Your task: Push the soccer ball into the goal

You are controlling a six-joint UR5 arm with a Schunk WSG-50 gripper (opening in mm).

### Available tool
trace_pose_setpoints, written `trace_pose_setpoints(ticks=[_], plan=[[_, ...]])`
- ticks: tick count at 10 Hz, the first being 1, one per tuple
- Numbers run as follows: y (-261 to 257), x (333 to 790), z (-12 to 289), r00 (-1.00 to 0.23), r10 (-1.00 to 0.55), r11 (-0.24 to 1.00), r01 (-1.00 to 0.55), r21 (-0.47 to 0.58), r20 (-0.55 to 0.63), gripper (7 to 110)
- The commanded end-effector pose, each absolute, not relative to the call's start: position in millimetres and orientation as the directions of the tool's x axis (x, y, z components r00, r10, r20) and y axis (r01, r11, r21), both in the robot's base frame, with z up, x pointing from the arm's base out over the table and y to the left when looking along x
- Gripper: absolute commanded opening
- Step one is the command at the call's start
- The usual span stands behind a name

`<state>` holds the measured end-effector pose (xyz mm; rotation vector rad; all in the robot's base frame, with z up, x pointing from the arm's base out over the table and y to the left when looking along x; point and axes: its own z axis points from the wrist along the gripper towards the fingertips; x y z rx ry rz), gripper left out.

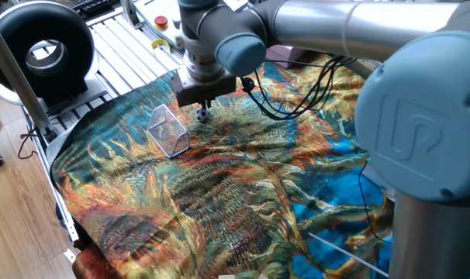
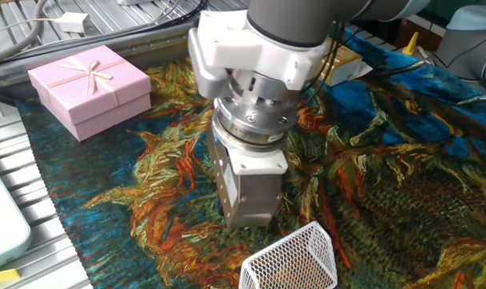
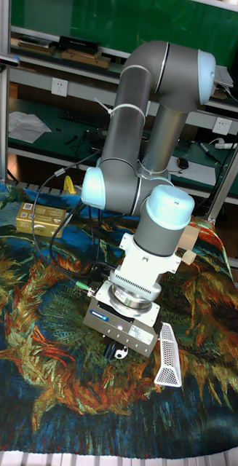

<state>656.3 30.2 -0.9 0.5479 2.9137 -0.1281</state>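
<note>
The soccer ball (image 1: 203,114), tiny, white with black patches, lies on the patterned cloth just right of the goal (image 1: 167,130), a small wire-mesh wedge. My gripper (image 1: 205,104) hangs directly over the ball, its thin dark fingers close together and right beside it, holding nothing. In the other fixed view the gripper's grey body (image 2: 249,193) hides the ball and stands just behind the goal (image 2: 291,261). In the tall fixed view the gripper (image 3: 113,349) is left of the goal (image 3: 168,355), with a small white shape at its fingertips.
A pink gift box (image 2: 91,87) and a yellow box (image 2: 333,60) sit at the far edge of the cloth. Black cables (image 1: 285,89) trail from the arm across the cloth. A black ring-shaped device (image 1: 41,50) stands off the table's left corner.
</note>
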Motion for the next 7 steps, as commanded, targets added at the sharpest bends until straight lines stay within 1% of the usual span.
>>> trace_pose_setpoints(ticks=[1,5,6,7], plan=[[32,653,-2,-0.910,0.366,0.924,0.380,-0.037,-0.193,7],[5,662,-3,-0.932,0.313,0.944,0.326,-0.044,-0.184,7],[-13,663,-3,-0.940,0.279,0.951,0.299,-0.080,-0.196,7],[-22,664,-3,-0.945,0.261,0.955,0.283,-0.090,-0.198,7]])
